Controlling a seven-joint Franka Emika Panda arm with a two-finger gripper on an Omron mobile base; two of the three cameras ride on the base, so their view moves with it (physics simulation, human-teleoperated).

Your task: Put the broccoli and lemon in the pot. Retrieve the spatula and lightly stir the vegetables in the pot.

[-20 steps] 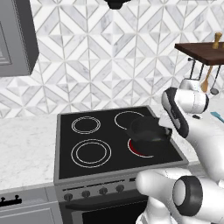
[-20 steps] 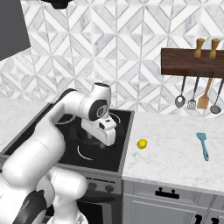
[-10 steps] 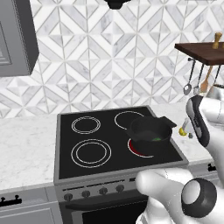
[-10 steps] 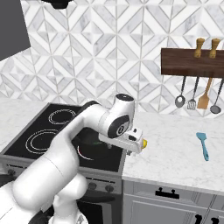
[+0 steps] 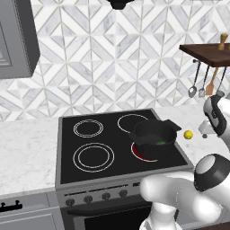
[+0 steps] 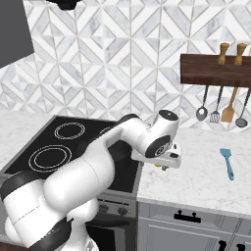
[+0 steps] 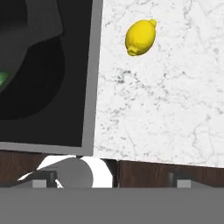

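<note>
Small bright yellow lemon lies on the white marble tabletop, just beside the right edge of the black glass stove top, apart from everything. Round matte black low-walled pot sits on the front right burner; a bit of dark-green lumpy broccoli shows inside it. Teal-blue flat-bladed spatula lies further right on the tabletop, well apart from the lemon.

Gripper hangs over the lemon, jaws spread fully wide, holding nothing.

Judgement: lemon is light, firm, with a smooth rind that may slip, and it will roll if nudged. Best hold: across its short middle, jaws square to the long axis, closing evenly from both sides.
</note>
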